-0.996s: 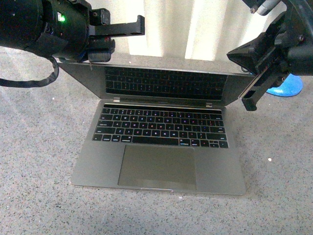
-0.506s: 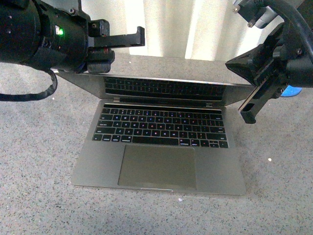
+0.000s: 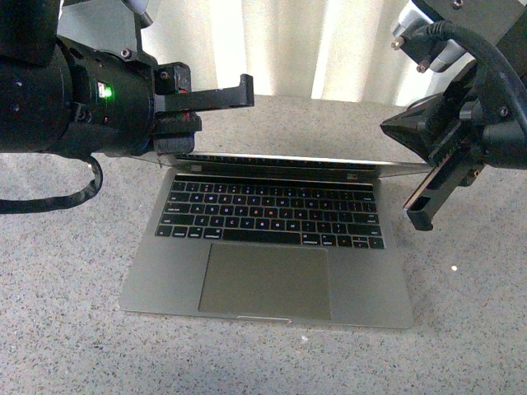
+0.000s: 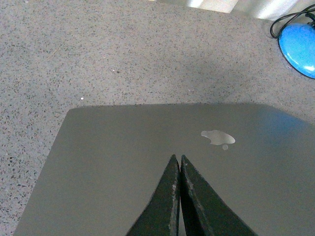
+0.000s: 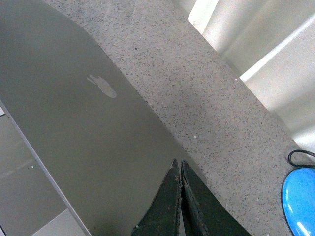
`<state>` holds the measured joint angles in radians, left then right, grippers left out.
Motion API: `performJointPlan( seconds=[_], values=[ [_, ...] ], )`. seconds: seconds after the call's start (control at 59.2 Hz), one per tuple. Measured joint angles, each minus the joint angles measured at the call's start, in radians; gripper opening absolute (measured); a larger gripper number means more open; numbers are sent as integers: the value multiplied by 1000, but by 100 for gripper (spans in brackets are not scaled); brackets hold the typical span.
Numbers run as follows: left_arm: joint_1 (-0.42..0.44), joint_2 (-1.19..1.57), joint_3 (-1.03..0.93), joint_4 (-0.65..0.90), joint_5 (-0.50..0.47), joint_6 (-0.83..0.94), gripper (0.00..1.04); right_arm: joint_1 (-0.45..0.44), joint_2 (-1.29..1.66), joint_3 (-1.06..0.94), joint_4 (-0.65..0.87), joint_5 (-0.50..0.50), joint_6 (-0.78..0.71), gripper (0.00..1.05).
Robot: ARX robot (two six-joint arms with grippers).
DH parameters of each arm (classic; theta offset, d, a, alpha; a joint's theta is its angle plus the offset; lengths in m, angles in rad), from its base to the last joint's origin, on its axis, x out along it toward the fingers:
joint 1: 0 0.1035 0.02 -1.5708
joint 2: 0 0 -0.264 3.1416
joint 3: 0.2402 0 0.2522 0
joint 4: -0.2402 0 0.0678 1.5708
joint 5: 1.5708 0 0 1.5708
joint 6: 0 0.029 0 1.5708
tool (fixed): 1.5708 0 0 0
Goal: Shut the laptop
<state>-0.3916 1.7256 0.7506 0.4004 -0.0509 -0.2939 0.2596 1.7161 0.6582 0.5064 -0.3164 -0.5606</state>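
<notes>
Fingers together on both, the left gripper sits behind the laptop's half-closed lid, the right gripper beside its other corner.

Front view: from the robot's body, facing forward and down toward the far edge of the speckled grey countertop, medium range. Both wrist views: close above, facing down on the slim space-grey metal laptop lid; they share its pale apple logo.
</notes>
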Motion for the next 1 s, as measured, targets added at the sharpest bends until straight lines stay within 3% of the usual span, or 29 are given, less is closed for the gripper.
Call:
performJointPlan(
  seconds=[0.996],
  values=[
    [-74,-18,-142,119,-36,-179,4,25,-2,-59,29,11,0,1]
  ],
)
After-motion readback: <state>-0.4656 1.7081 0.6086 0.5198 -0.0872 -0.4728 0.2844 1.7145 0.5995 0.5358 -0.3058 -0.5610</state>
